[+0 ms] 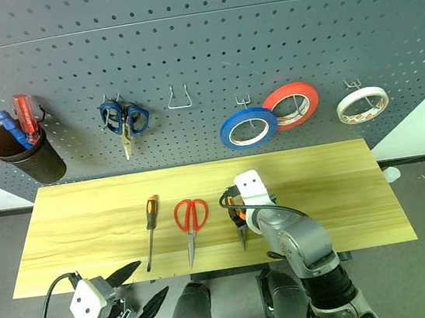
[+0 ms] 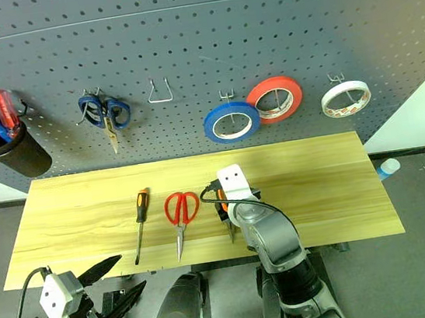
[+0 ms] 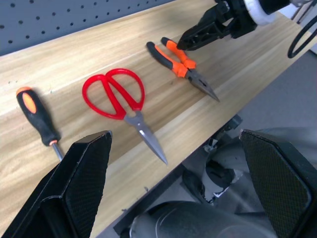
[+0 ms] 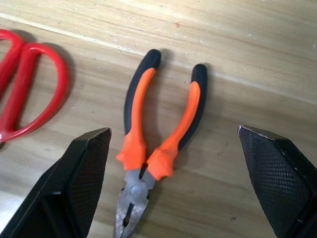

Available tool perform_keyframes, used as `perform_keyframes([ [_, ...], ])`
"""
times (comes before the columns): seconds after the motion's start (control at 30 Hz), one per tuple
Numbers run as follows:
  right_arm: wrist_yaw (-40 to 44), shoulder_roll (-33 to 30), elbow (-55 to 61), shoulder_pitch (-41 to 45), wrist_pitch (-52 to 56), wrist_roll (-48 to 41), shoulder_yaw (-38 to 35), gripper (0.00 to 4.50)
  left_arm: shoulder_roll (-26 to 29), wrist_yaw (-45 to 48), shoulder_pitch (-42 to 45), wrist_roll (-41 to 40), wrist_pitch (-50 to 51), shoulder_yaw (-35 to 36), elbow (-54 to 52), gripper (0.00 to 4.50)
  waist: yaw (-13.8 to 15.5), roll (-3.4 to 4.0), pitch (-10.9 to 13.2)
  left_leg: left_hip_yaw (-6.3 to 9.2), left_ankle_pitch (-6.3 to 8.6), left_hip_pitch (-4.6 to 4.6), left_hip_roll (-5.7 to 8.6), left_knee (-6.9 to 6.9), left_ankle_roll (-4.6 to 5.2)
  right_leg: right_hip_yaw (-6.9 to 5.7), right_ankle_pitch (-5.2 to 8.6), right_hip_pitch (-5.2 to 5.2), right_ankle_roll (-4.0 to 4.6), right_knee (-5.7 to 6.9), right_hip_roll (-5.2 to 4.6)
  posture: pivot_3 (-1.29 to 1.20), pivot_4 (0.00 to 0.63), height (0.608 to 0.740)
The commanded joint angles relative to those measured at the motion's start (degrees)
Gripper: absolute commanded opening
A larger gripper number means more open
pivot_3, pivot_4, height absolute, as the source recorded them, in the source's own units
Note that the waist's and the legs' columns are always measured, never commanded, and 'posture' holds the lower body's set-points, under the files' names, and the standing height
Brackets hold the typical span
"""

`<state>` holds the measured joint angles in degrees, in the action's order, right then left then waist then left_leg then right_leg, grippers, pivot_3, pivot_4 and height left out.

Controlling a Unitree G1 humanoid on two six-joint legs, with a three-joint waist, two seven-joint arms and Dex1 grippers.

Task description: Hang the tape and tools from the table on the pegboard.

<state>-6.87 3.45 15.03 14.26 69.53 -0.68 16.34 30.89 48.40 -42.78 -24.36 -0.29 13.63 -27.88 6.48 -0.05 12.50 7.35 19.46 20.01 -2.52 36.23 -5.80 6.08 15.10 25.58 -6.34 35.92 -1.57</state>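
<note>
The pliers (image 4: pixel 157 144), with orange-and-black handles spread and grey jaws nearly shut, lie flat on the light wood-grain counter (image 1: pixel 334 190) beside the red-handled scissors (image 1: pixel 191 218). The right pincer (image 4: pixel 173 188) hangs open above them; the left pincer (image 1: pixel 141 287), also open, holds nothing.

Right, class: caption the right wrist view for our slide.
Open right hand poised over the pliers on the table, red scissors beside.

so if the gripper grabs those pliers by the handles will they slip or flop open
The pliers lie flat with handles splayed, so a squeeze would probably close them. The handles look rubbery, likely grippy. The bare metal nose probably makes them nose-heavy, so they may tilt in the open right gripper.
</note>
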Motion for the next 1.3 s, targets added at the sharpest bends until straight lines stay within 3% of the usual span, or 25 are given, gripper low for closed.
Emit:
perform_keyframes([
  [0.03,-0.5,2.6,-1.0,1.0,-0.3,0.7,0.8,4.28,0.2,0.8,0.1,-0.4,-0.4,0.0,-0.1,4.33,-0.1,0.00,0.1,0.00,0.00,0.00,0.00,0.00,0.00,0.00,0.00,0.00,0.00,0.00,0.00,0.35,0.232,0.740],
  [0.4,-0.2,6.7,-5.9,5.3,-1.2,0.2,1.9,4.28,-0.7,1.8,-0.6,0.6,-2.2,-0.5,0.4,4.33,-1.1,0.07,0.4,0.01,0.00,0.21,0.00,0.01,0.00,-0.02,-0.01,0.20,0.00,0.05,-0.01,0.36,0.248,0.740],
  [1.3,-4.0,9.2,-7.3,0.1,0.7,-1.1,4.6,4.28,-0.3,1.9,-5.4,-0.2,-2.0,-0.2,-3.7,4.33,-1.2,-0.17,3.1,0.00,-0.02,0.51,-0.02,0.00,-0.02,-0.01,-0.02,0.68,-0.01,0.23,0.00,0.36,0.306,0.740],
])
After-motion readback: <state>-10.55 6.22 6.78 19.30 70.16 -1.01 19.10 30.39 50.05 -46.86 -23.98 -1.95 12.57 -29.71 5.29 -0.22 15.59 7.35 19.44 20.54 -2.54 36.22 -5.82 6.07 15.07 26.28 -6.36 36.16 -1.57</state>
